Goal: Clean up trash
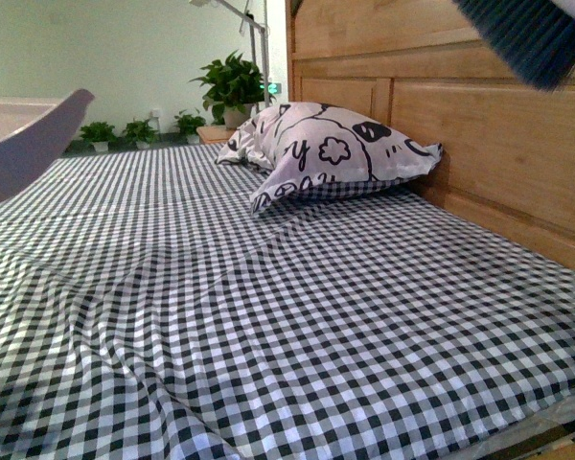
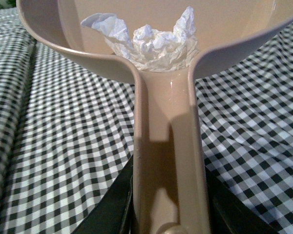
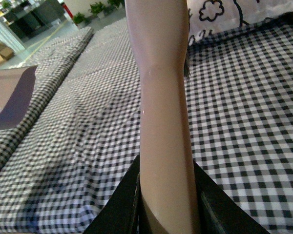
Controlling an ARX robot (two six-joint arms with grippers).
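Beige plastic, our dustpan (image 2: pixel 168 146) is clamped by its handle between the dark fingers (image 2: pixel 115 207) of our left gripper (image 2: pixel 168 214), its scoop held above the black-and-white checked bedsheet (image 2: pixel 63 146). Inside the scoop, just past where the handle joins it, lies the trash (image 2: pixel 151 44): a small white wad of thin paper or tissue, heavily crinkled, with two loose corners sticking up either side of a tighter middle. It rests against the pan's back wall.

Our right gripper (image 3: pixel 166 214) is clenched on the pale handle of a brush (image 3: pixel 161 122), whose dark bristles (image 1: pixel 527 38) show in the front view, well apart from the pan. Beyond the brush, a white pillow (image 1: pixel 335 149) with black cartoon doodles leans by the wooden headboard (image 1: pixel 479 125); we can make out a "y" on it, and more letters along its lower edge.
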